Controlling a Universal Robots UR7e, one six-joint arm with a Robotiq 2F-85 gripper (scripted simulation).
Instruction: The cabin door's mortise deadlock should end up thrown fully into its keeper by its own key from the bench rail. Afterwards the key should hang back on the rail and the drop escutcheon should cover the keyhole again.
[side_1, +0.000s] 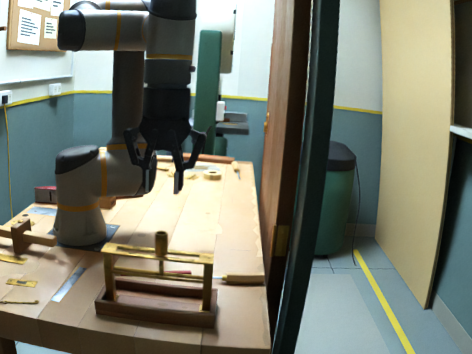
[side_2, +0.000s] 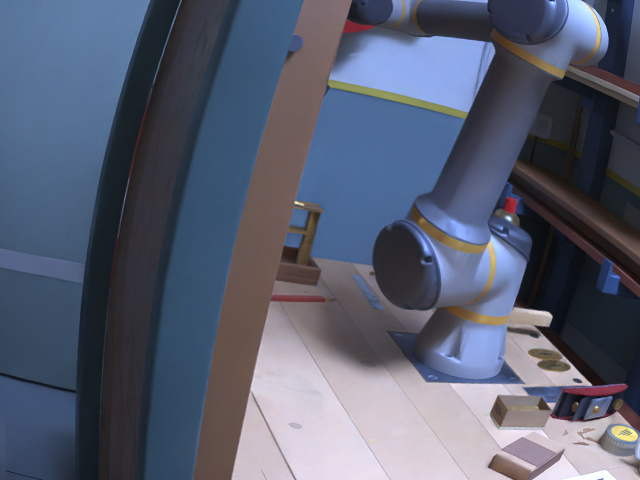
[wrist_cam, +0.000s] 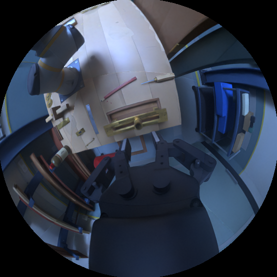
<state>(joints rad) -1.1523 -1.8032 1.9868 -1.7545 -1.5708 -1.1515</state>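
Note:
I see the face of the brown cabin door (side_1: 282, 130) beside the bench at a steep slant, with the small brass escutcheon showing on it and a brass plate (side_1: 280, 239) low on the door's edge. The brass bench rail (side_1: 159, 252) (wrist_cam: 136, 122) stands on a wooden base at the near end of the bench, and the key's round brass head (side_1: 161, 239) (wrist_cam: 138, 125) sticks up from its middle. My gripper (side_1: 164, 167) (wrist_cam: 142, 147) hangs open and empty high above the rail, lined up over the key. In the second side camera the door hides all but one end of the rail (side_2: 306, 227).
The robot base (side_1: 80, 200) stands at the left of the bench. A red pencil (wrist_cam: 119, 88), an awl (side_1: 243, 279), a steel ruler (wrist_cam: 92, 118), a tape roll (side_1: 212, 174) and small brass parts lie around. A green bin (side_1: 334, 197) stands on the floor past the dark door frame (side_1: 310, 175).

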